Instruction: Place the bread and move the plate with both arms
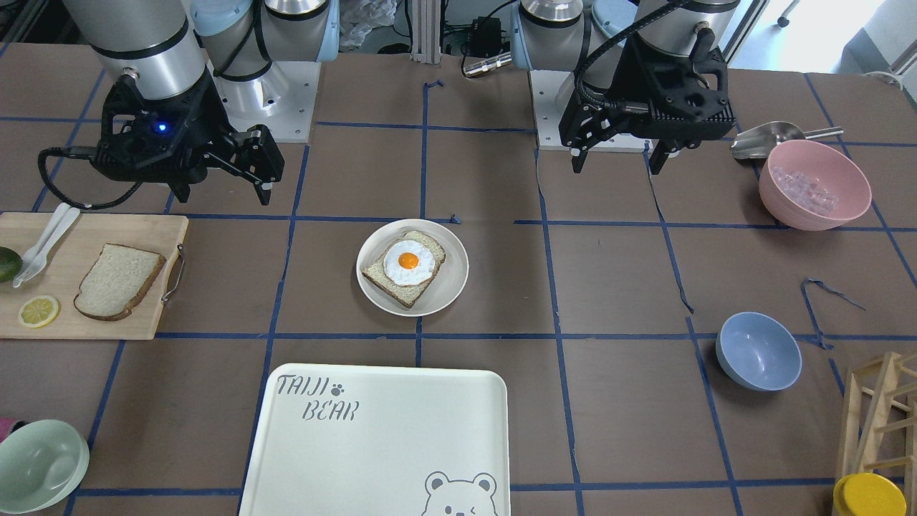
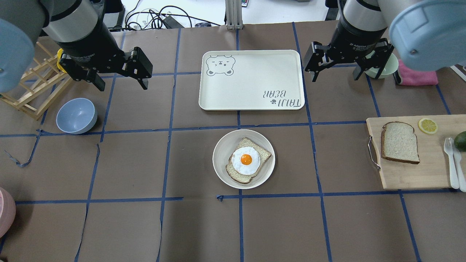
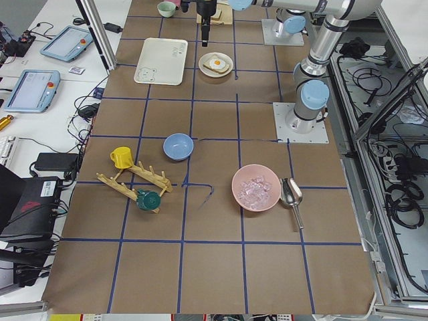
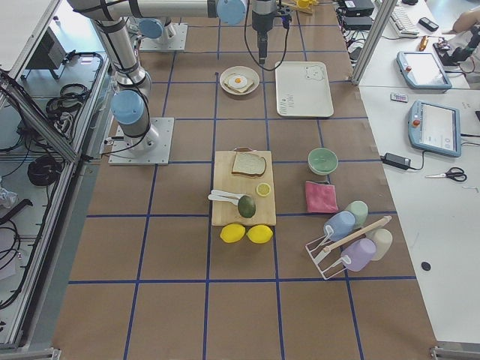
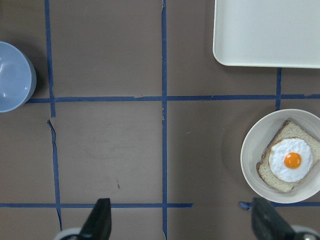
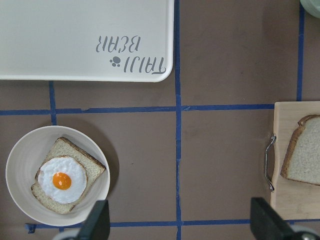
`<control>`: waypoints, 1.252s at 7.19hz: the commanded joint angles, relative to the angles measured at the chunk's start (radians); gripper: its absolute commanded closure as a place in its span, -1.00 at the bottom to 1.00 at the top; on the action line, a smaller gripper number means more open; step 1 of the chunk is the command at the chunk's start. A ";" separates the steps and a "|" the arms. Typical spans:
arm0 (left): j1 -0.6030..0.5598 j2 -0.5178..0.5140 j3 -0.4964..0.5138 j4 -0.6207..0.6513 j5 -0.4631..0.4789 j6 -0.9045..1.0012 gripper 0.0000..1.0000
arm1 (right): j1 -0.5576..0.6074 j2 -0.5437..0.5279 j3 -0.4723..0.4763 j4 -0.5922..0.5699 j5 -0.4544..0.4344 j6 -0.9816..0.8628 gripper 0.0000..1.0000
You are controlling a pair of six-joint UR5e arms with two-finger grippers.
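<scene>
The plain bread slice (image 2: 399,142) lies on a wooden cutting board (image 2: 411,174) at the table's right side; it also shows in the front view (image 1: 118,281) and at the right wrist view's edge (image 6: 305,150). The off-white plate (image 2: 222,153) sits mid-table and holds another slice topped with a fried egg (image 2: 246,160). My left gripper (image 2: 120,82) hangs open and empty above the table, far left of the plate (image 5: 250,160). My right gripper (image 2: 335,76) hangs open and empty between the tray and the board, above the table.
The cream "TAIJI BEAR" tray (image 2: 251,78) lies beyond the plate. A blue bowl (image 2: 76,115) and a wooden rack (image 2: 36,91) stand at the left. A pink bowl (image 1: 814,185) with a metal scoop, a green bowl (image 1: 39,466), a lemon slice (image 2: 427,126) and white cutlery (image 2: 453,163) are around.
</scene>
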 commanded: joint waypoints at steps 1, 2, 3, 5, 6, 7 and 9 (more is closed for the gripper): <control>-0.001 0.000 0.000 0.000 0.000 0.000 -1.00 | -0.001 0.001 0.001 -0.001 -0.001 0.000 -1.00; -0.001 0.000 0.000 0.000 0.000 0.000 -1.00 | 0.000 0.000 0.001 -0.001 -0.005 0.002 -1.00; 0.000 0.000 0.002 0.002 0.000 0.001 -1.00 | 0.000 0.000 -0.003 -0.002 0.001 0.000 -1.00; 0.000 0.000 0.002 0.002 0.000 0.000 -1.00 | 0.000 0.001 0.009 0.005 0.001 0.003 -1.00; -0.003 0.002 -0.001 0.000 0.000 0.000 -1.00 | -0.003 0.003 -0.002 0.066 -0.001 0.003 -1.00; 0.000 0.000 -0.001 0.002 0.000 0.000 -1.00 | -0.003 -0.005 0.000 0.077 -0.010 0.008 -1.00; 0.000 0.003 -0.003 0.002 0.000 0.001 -1.00 | -0.001 -0.021 0.003 0.155 -0.013 0.011 -1.00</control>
